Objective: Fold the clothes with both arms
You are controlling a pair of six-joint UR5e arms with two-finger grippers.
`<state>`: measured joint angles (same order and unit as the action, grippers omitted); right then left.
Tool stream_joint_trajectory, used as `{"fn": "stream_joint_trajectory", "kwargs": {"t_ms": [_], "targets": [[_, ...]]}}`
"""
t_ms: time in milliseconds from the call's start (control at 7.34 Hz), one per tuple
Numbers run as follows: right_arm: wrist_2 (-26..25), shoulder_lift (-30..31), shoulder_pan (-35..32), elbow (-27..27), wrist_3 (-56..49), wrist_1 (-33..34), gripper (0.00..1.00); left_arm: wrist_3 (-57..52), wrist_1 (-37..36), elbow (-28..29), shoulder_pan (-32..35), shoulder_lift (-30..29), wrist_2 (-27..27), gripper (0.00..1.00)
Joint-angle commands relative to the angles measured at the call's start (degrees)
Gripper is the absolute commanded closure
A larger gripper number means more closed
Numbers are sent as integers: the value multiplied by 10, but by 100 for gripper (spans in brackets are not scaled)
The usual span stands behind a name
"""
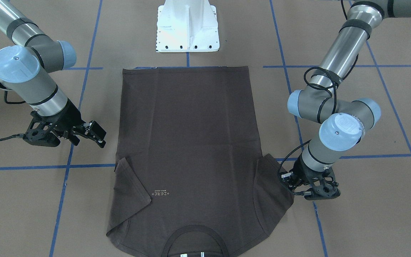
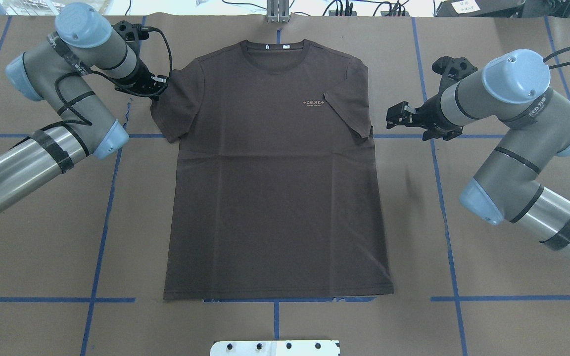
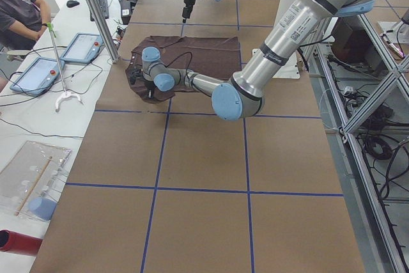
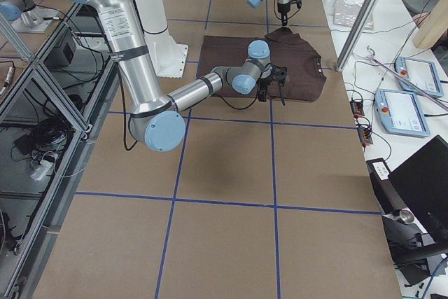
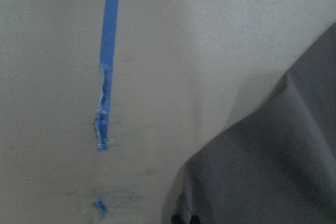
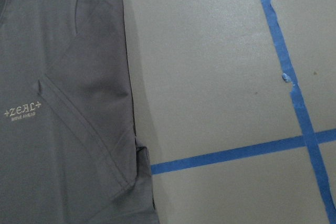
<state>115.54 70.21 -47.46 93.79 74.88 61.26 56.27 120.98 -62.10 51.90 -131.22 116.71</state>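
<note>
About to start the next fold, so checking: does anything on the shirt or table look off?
On the T-shirt, the sleeve on the robot's right is folded in over the chest, beside the lettering, while the other sleeve lies spread flat by the left gripper. The blue tape beside that gripper is torn.

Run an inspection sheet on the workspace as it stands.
Surface: brown table with blue tape grid.
Job's things: T-shirt flat, front up; sleeve on robot's right folded onto chest, other sleeve spread.
Clutter: nothing seen on the table.
Grippers: left tool at spread sleeve's edge, shut; right tool open, empty, apart from shirt.
Cables: black cables looped along left arm and right arm.
Surroundings: white base plate; seated person off-table.
</note>
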Motion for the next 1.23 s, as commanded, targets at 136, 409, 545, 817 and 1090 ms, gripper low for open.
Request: {"fn": "stream_joint_trajectory", "kwargs": {"t_ms": [136, 409, 545, 817, 1090], "targets": [[0, -1, 0, 1, 0, 0, 0, 79, -46, -22, -14, -54, -2, 100], [1, 0, 0, 1, 0, 0, 0, 113, -45, 9, -30, -88, -4, 100], [1, 0, 0, 1, 0, 0, 0, 137, -43, 29, -37, -106, -8, 100], [0, -1, 1, 0, 0, 0, 0, 138, -32, 42, -46, -106, -43, 100], [0, -1, 1, -1, 0, 0, 0, 140, -22, 42, -56, -106, -59, 100]]}}
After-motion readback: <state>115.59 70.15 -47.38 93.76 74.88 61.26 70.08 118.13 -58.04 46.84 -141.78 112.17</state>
